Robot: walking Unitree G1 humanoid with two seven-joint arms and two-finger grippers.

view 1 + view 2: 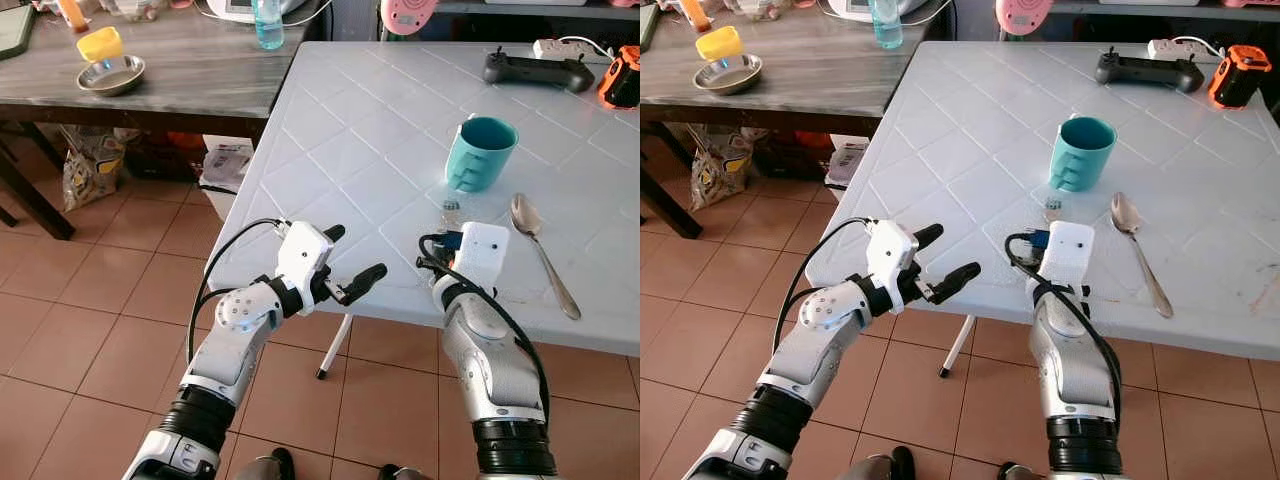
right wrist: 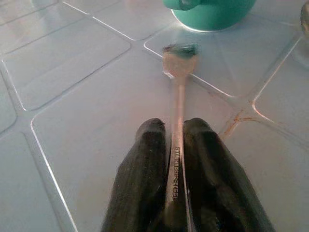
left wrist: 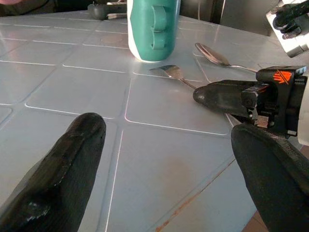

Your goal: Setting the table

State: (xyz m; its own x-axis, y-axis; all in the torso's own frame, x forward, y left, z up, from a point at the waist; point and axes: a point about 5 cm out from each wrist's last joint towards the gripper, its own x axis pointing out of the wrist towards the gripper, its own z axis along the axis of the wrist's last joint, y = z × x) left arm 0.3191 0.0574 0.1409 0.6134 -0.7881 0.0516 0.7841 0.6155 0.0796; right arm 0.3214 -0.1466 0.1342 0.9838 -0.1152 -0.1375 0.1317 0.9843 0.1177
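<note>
Fingers of the left gripper [image 1: 352,262] stand spread wide at lower centre, over the white table [image 1: 340,150] edge. Just right, the right gripper [image 2: 176,145] pinches a fork [image 2: 177,92] stamped "STAINLESS STEEL", below the teal mug [image 1: 480,152]; a spoon [image 1: 540,250] lies farther right.

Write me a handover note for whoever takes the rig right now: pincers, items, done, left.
Right pincer: shut on a fork handle, its head low over the white table just short of the teal mug.
Left pincer: open, empty, at the table's near edge.
Done: mug standing, spoon lying right of it.
Left: probably set the fork down by the mug and release.
</note>
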